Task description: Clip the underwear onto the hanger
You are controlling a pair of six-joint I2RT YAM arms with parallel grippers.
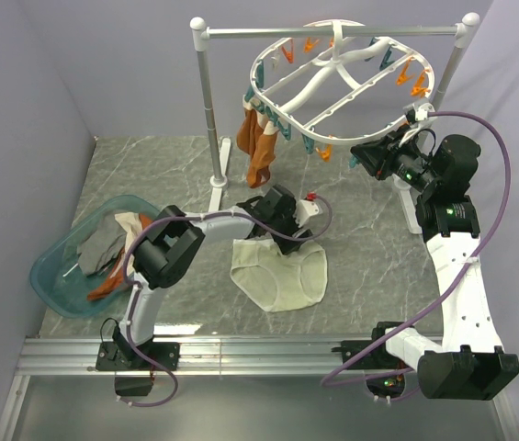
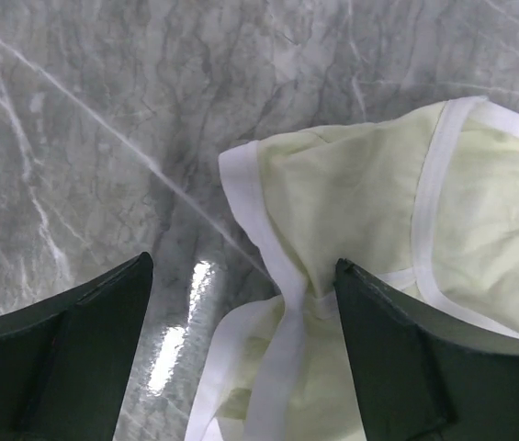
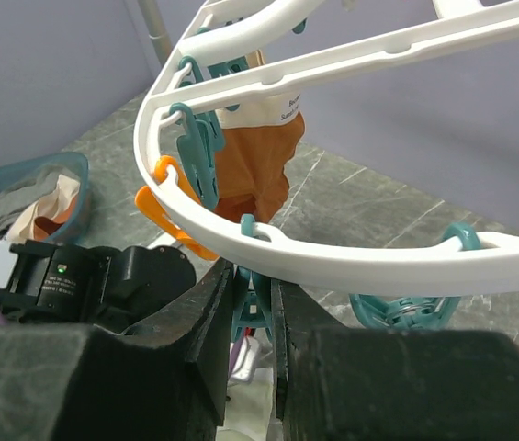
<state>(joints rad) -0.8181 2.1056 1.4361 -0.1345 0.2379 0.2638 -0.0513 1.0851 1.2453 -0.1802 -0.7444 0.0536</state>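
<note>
Top view. The hanger (image 1: pixel 319 87) hangs from the white rail stand (image 1: pixel 208 110). An orange-brown garment (image 1: pixel 259 147) is clipped at the hanger's left end. The underwear (image 1: pixel 282 271) lies flat on the bench (image 1: pixel 149 175), below the hanger and nearer the arm bases, and it is not clipped. A teal basin (image 1: pixel 62 296) of clothes sits well left of the hanger, at the near edge. The left arm reaches low across the bench, elbow bent, with the left pincer (image 1: pixel 287 241) pointing down at the far edge of the underwear. The right arm is raised and bent leftward, with the right pincer (image 1: pixel 362 158) at the hanger's near rim. Neither pincer's opening can be read from here.

Left wrist view. This view gives the opening. The left pincer (image 2: pixel 241 266) is spread wide and grips nothing. A bunched white-banded edge of the underwear (image 2: pixel 351 193) lies between the fingers. The right-hand finger is over the cloth and the left-hand one is over bare bench (image 2: pixel 75 138). The hanger is out of shot.

Right wrist view. The right pincer (image 3: pixel 252 285) is narrow and pinches a teal clip (image 3: pixel 252 308) that hangs under the hanger's rim (image 3: pixel 332 262). An orange clip (image 3: pixel 163 197) sits just left along that rim, with the garment (image 3: pixel 259 161) behind it. The basin (image 3: pixel 20 184) shows far left. Only a pale scrap of cloth shows at the bottom edge, too little to identify.
</note>
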